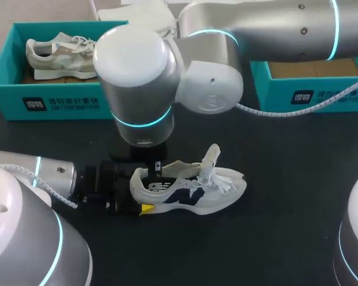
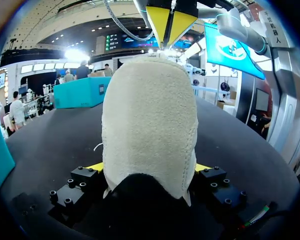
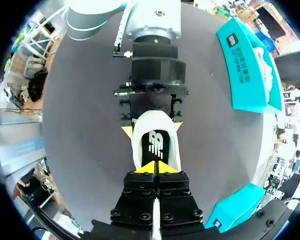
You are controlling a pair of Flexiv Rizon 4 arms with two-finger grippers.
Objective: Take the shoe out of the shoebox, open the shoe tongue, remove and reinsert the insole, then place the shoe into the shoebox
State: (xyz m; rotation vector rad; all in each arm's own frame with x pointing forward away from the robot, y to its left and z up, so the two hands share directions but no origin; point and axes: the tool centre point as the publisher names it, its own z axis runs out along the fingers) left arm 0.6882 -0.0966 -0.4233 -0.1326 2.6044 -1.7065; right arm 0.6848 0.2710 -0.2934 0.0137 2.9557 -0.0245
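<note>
A white sneaker (image 1: pixel 197 190) with a dark side logo lies on the black table, toe to the right and tongue lifted. My left gripper (image 1: pixel 142 192) comes in from the left. Its fingers stand wide on both sides of the heel (image 2: pixel 150 125), their yellow tips pressed against it. My right gripper (image 1: pixel 158 170) points down from above at the shoe's opening. Its tips (image 3: pixel 156 167) are shut together just over the black insole (image 3: pixel 157 144), and nothing shows between them. From the left wrist, that shut gripper (image 2: pixel 171 25) hangs above the heel collar.
A teal shoebox (image 1: pixel 6 74) at the back left holds a second pale sneaker (image 1: pixel 59 53). Another teal shoebox (image 1: pixel 310 89) stands at the back right, partly behind my right arm. Bare black table lies in front and to the right of the shoe.
</note>
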